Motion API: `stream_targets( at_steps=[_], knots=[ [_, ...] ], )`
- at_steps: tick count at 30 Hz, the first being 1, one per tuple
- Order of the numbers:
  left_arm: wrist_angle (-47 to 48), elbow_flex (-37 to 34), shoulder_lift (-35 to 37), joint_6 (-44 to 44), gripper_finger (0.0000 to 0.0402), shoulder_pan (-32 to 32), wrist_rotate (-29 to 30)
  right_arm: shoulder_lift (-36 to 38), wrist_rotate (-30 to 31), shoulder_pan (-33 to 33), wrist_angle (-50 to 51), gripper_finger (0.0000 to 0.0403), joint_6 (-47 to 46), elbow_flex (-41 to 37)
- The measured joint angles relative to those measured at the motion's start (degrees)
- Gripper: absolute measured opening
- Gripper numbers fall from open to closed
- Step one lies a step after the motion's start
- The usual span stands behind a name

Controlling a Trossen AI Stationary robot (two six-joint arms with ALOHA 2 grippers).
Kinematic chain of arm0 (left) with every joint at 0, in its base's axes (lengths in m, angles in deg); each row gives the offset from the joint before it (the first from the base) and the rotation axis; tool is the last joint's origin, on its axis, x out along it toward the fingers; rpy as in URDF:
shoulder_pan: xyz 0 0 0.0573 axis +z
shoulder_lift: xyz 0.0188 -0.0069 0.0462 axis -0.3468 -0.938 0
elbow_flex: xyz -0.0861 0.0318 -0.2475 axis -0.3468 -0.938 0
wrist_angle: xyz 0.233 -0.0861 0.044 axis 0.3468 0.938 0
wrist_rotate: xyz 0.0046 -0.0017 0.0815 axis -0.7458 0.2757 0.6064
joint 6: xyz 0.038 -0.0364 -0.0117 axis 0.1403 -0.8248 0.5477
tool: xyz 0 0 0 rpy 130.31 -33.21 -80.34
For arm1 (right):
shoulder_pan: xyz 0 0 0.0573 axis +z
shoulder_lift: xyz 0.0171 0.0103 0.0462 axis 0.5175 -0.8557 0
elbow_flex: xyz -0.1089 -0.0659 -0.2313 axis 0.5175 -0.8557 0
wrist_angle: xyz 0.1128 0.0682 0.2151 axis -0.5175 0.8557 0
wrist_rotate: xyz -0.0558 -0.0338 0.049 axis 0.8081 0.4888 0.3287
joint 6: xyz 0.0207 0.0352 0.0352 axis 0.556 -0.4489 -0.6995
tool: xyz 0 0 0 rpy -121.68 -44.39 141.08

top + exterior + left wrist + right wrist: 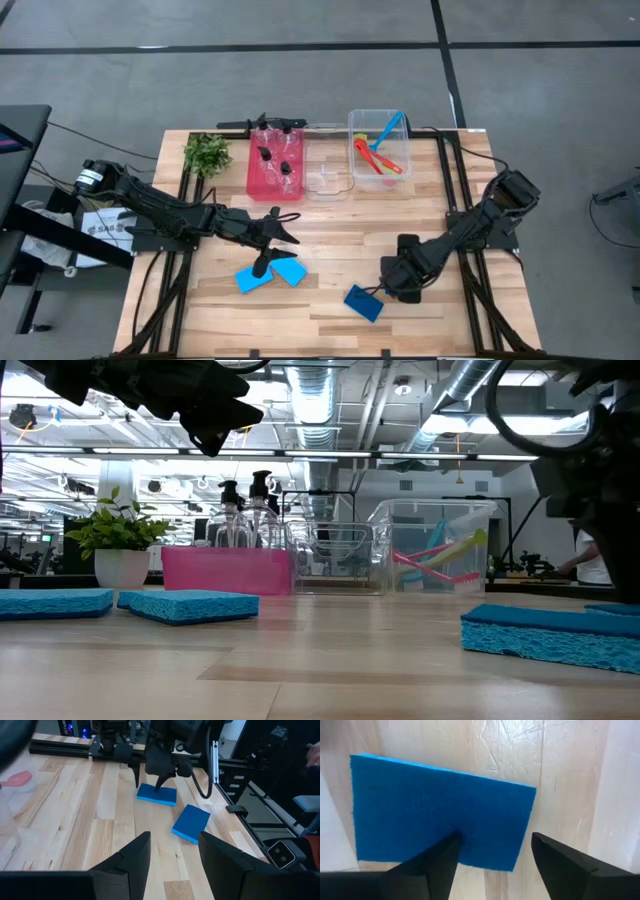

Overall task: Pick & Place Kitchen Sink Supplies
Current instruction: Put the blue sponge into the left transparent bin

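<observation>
from here i see the wooden table (330, 250) with the pink bin (275, 172) at its back edge holding the pump bottles (283, 165), and two bins over from it the clear bin (380, 152) with the brushes (378, 158). my right gripper (383, 291) sits in front of the clear bin, fingers spread apart over the dark-blue sponge (364, 302) lying flat on the table. my left gripper (262, 268) hangs in front of the pink bin, fingers apart and empty above two light-blue sponges (270, 274).
</observation>
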Motion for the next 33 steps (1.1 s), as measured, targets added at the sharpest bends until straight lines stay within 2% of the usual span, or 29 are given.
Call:
stream_targets(
  at_steps=[4, 8, 15, 25, 29, 33],
  knots=[
    [0.0, 0.01, 0.0, 0.01, 0.0168, 0.0, 0.01, -3.16, 0.04, -0.72, -1.23, 0.0247, 2.61, 0.02],
    [0.0, 0.01, 0.0, 0.0, 0.0168, -0.01, 0.0, -6.57, -0.34, -1.77, -3.31, 0.0236, 4.27, -0.09],
    [-0.12, 0.01, 0.0, 0.0, 0.0168, -0.02, -0.01, -8.72, -1.31, -2.23, -3.53, 0.0174, 5.71, 0.24],
    [-0.38, 0.01, 0.0, 0.0, 0.0168, 0.0, 0.0, -1.38, -1.51, -2.23, -4.27, 0.0055, 2.35, -0.27],
    [-0.46, 0.01, 0.0, 0.0, 0.0168, -0.01, 0.0, 2.16, -0.84, -2.36, -4.33, 0.0028, 0.68, -0.37],
    [-0.62, 0.01, 0.0, 0.01, 0.0168, -0.01, 0.0, 5.8, -0.54, -2.4, -4.07, 0.0019, 0.56, -0.35]
  ],
)
